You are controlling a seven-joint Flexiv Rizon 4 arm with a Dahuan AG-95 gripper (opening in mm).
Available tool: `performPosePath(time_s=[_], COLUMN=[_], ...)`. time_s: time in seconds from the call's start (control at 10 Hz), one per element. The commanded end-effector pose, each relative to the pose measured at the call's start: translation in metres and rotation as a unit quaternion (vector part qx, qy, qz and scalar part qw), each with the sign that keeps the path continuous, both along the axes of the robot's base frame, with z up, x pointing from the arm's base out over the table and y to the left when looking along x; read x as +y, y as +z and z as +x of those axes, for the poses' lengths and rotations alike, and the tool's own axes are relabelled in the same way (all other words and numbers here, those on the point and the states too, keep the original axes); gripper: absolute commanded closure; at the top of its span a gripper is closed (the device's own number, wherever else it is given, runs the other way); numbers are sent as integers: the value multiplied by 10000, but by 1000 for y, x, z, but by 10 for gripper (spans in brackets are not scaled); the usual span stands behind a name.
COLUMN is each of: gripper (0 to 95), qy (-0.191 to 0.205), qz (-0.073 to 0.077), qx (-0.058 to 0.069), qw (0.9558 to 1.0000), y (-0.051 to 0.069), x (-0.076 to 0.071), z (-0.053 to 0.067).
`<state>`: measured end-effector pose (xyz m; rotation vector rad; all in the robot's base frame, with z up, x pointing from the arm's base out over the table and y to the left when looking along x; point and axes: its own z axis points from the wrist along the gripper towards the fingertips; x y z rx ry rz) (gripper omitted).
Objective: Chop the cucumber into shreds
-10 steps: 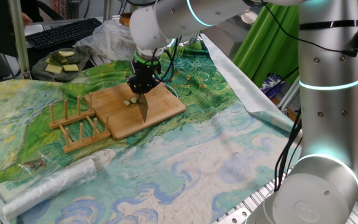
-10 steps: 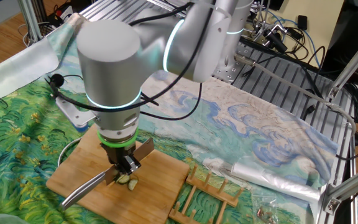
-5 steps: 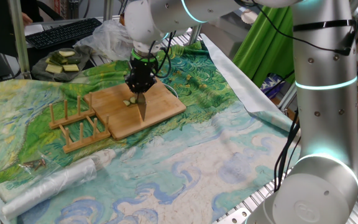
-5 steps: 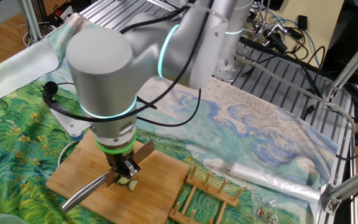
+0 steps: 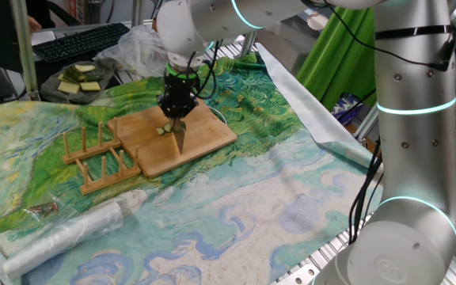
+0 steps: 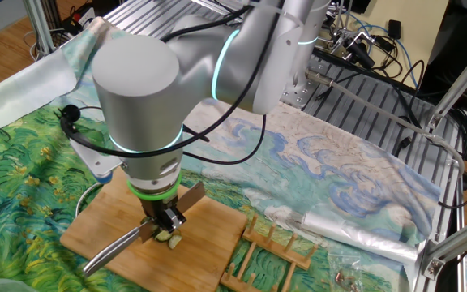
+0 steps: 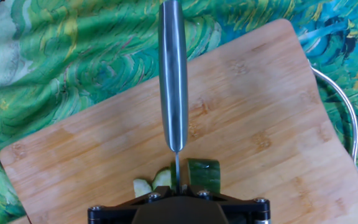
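Observation:
A wooden board (image 5: 208,136) lies on the patterned cloth. My gripper (image 5: 175,111) stands over its middle, shut on a steel knife (image 6: 118,246). The handle sticks out sideways and the blade (image 5: 182,139) rests edge-down on the board. In the hand view the knife (image 7: 173,74) runs straight up from the gripper (image 7: 177,190). A dark-skinned cucumber (image 7: 202,173) chunk sits just right of the blade, and two pale slices (image 7: 143,185) lie just left of it. The other fixed view shows the cucumber (image 6: 172,239) pieces under the gripper (image 6: 162,220).
A wooden rack (image 5: 95,155) stands beside the board's left end. Pale cucumber slabs lie on a dark plate (image 5: 54,95) at the back left. A rolled plastic sheet (image 5: 63,229) lies near the front left. A wire loop (image 7: 348,118) shows at the board's right edge.
The gripper and knife have shifted slightly along the board and the arm above has leaned a little. The knife stays gripped over the cucumber pieces.

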<state>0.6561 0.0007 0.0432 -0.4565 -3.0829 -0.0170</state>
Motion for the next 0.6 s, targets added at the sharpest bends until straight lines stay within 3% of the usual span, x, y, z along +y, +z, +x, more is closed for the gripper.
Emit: performPosePath(time_s=[0.1,0.3,0.6], gripper=[950,950,950], qy=[15,26,117], qz=[-32,-71,-74], qx=[59,128,116], qw=[10000,9999,9998], y=[11,22,25], x=[0,-2,-16], z=[0,-1,-7])
